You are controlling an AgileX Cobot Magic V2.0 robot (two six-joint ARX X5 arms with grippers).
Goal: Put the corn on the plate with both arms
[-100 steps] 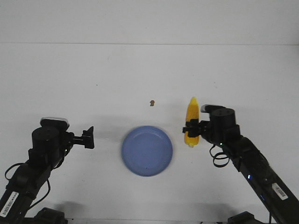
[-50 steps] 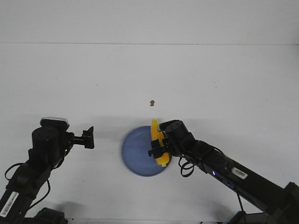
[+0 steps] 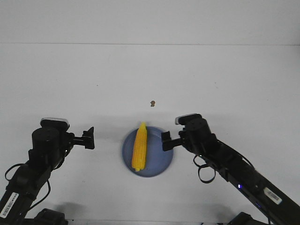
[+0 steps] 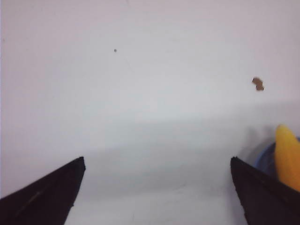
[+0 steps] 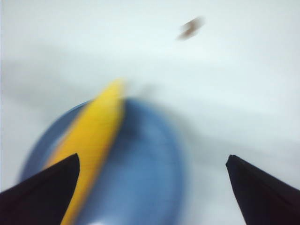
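Note:
The yellow corn (image 3: 140, 146) lies on the periwinkle-blue plate (image 3: 159, 161), its tip pointing away over the far rim. My right gripper (image 3: 167, 140) is open and empty, at the plate's right rim, apart from the corn. In the right wrist view the corn (image 5: 91, 143) and plate (image 5: 150, 173) show blurred between the open fingers (image 5: 42, 192). My left gripper (image 3: 89, 138) is open and empty, left of the plate. The left wrist view shows the corn's tip (image 4: 287, 157) and a bit of plate (image 4: 266, 160) beside one finger (image 4: 265, 197).
A tiny brown speck (image 3: 152, 103) lies on the white table beyond the plate; it also shows in the left wrist view (image 4: 257, 84) and, blurred, in the right wrist view (image 5: 190, 27). The table's far edge meets a white wall.
My right gripper carried the corn left from beside the plate onto it, let it go, opened and drew back to the plate's right rim. The left arm has not moved.

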